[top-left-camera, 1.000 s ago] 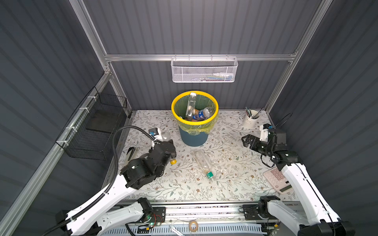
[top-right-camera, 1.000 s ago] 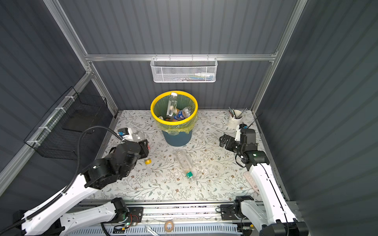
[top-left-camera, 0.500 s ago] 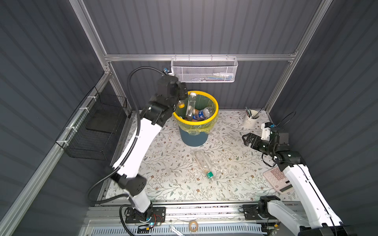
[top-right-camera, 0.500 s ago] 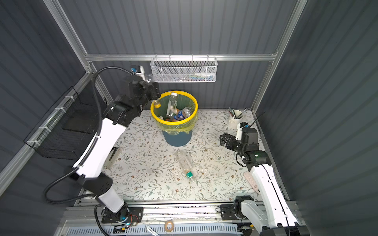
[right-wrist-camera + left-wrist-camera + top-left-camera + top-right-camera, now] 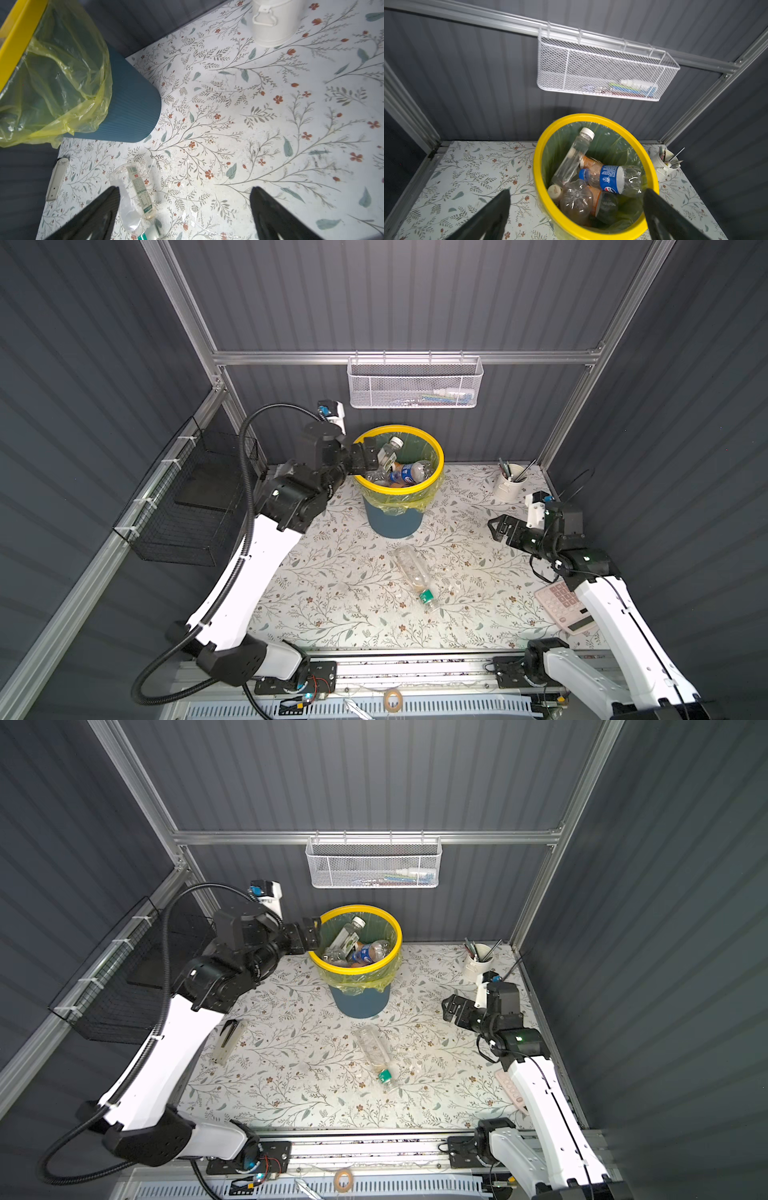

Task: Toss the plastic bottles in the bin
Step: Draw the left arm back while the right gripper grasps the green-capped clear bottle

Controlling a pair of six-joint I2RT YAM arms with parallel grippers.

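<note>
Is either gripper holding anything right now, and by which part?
Nothing is held: left gripper open, empty, by the yellow-rimmed round bin; right gripper open, empty.

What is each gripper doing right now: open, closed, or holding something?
Left gripper: open, holding nothing, at the bin.
Right gripper: open, holding nothing.
</note>
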